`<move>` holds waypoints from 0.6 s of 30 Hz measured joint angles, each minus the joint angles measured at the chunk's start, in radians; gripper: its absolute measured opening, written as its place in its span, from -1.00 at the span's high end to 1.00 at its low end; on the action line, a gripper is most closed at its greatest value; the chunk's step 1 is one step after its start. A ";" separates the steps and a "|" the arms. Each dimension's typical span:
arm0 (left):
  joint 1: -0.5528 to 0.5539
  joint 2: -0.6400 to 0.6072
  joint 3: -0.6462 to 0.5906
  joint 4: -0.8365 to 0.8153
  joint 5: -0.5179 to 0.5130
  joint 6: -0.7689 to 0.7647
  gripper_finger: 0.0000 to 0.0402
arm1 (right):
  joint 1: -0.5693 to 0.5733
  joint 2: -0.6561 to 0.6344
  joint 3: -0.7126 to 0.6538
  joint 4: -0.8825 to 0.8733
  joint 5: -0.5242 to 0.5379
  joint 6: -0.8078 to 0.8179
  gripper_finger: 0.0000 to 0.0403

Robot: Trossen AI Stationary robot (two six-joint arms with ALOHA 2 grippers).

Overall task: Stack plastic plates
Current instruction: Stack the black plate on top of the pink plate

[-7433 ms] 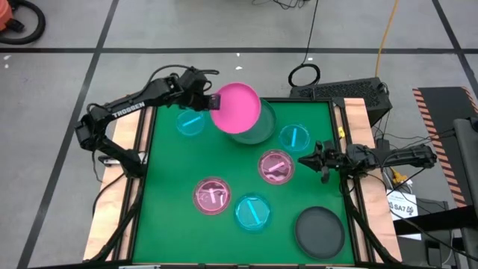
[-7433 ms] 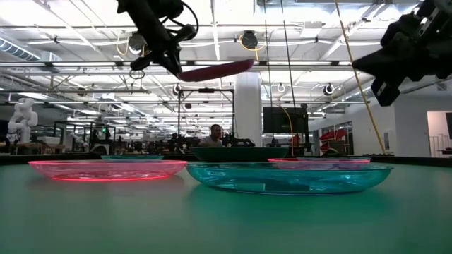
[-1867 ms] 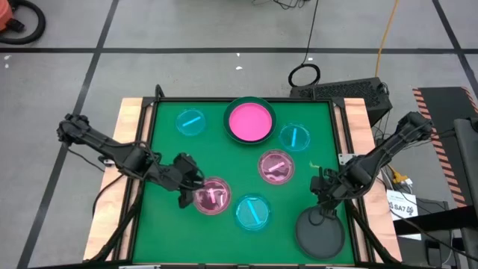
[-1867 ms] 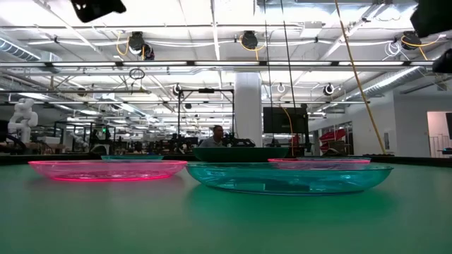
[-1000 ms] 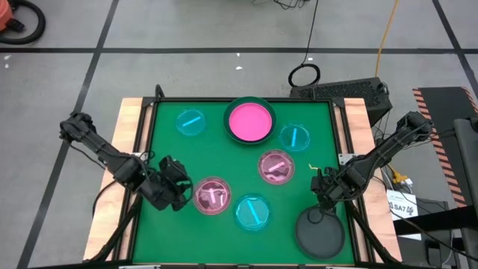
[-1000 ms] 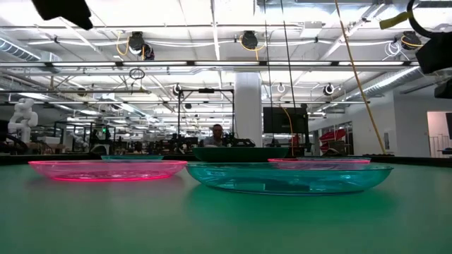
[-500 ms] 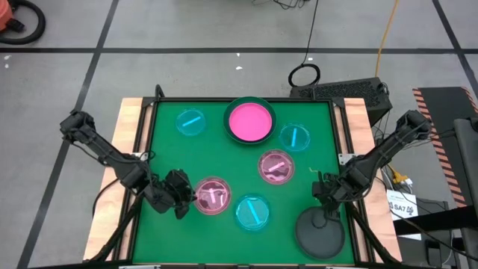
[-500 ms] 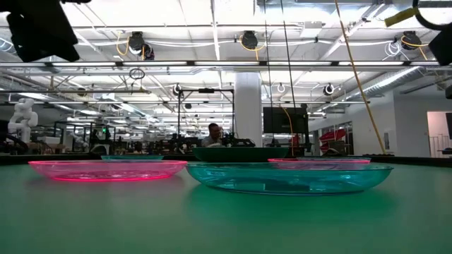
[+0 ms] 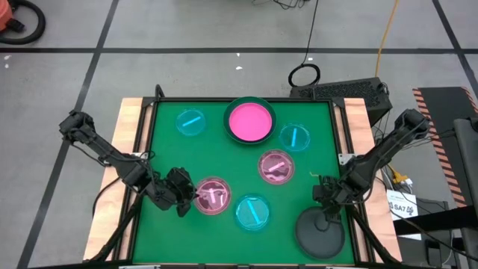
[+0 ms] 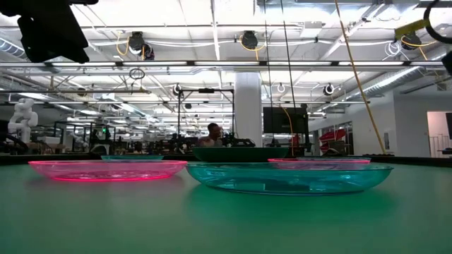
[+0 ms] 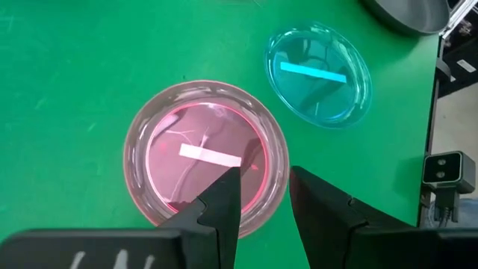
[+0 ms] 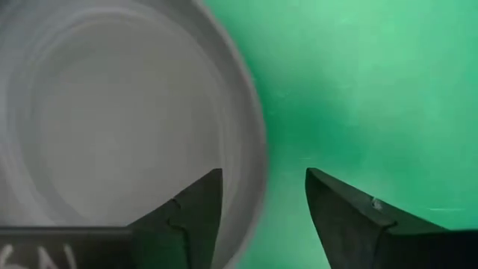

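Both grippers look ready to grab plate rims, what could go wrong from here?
1. The left gripper hovers above the pink plate's rim with partly open jaws. The rim is shallow, so the fingers may slip off or push the plate instead.
2. The cyan plate lies close beside it. A shove could knock the two together.
3. The right gripper is open over the grey plate's rim, near the table corner. A poor bite might tip or slide it off the edge.

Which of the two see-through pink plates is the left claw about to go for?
The translucent pink plate nearer the table's front-left, right beside the left gripper, whose open fingers are still well above its rim. The other translucent pink plate lies mid-table, away from both arms.
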 joint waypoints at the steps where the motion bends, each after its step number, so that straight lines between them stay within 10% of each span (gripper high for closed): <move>1: 0.000 0.000 0.000 0.000 0.000 0.000 0.40 | 0.000 0.000 -0.012 0.016 -0.001 0.012 0.12; 18: 0.000 0.000 0.000 -0.002 0.000 0.033 0.40 | 0.000 0.002 -0.066 0.060 0.001 0.013 0.73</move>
